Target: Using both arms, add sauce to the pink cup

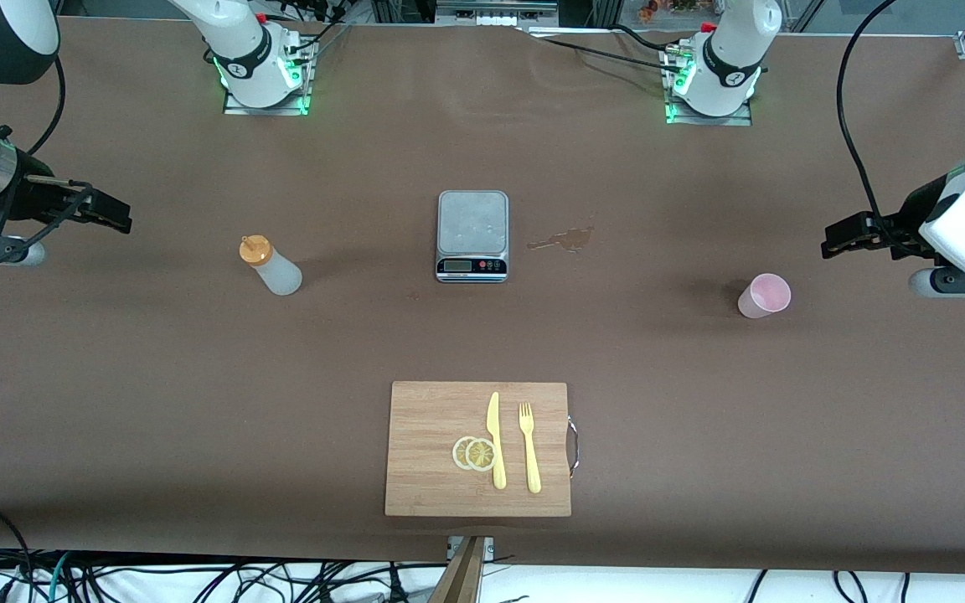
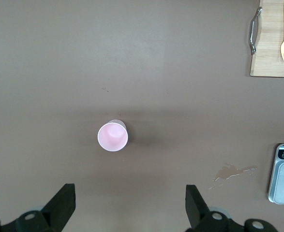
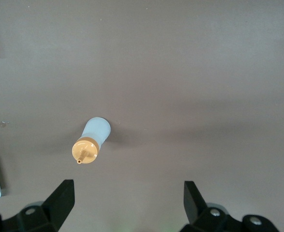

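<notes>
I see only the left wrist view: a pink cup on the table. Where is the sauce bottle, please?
Observer: The sauce bottle stands upright toward the right arm's end of the table, beside the scale.
Operator: Is the right end effector holding it?
Observer: No. The right end effector is open above it, apart from it.
Operator: And my left end effector?
Observer: The left end effector is open, over the table beside the pink cup, not touching.

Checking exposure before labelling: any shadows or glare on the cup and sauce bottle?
Front view: soft shadows beside the pink cup and sauce bottle, green glow at both arm bases. Left wrist view: faint shadow by the cup, no glare. Right wrist view: likewise by the bottle.
</notes>
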Robot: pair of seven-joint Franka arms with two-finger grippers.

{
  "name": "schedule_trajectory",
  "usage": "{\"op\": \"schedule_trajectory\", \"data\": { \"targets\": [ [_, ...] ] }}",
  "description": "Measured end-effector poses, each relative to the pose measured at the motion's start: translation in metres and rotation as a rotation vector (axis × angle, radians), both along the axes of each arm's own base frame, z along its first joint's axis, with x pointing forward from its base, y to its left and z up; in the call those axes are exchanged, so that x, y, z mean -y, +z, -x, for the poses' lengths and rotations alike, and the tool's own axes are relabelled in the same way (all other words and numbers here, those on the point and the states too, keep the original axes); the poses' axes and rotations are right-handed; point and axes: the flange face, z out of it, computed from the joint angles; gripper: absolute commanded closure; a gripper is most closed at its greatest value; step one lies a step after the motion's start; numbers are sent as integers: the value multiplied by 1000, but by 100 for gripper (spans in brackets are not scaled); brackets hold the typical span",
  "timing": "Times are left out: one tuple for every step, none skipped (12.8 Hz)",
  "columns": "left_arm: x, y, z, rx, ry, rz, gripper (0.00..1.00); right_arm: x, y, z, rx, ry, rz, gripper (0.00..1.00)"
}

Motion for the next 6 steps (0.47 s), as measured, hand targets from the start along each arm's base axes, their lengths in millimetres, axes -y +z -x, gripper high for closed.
{"op": "schedule_trajectory", "data": {
  "targets": [
    [-2,0,0,-1,4,0,0,0,0,0,0,0,0,0],
    [-3,-1,0,-1,5,0,0,0,0,0,0,0,0,0],
    [-3,-2,-1,-4,5,0,0,0,0,0,0,0,0,0],
    [-3,-5,-2,-9,5,0,0,0,0,0,0,0,0,0],
    [-3,-8,-3,-12,4,0,0,0,0,0,0,0,0,0],
    [-1,-8,-3,-12,1,1,0,0,0,0,0,0,0,0]
  ]
}}
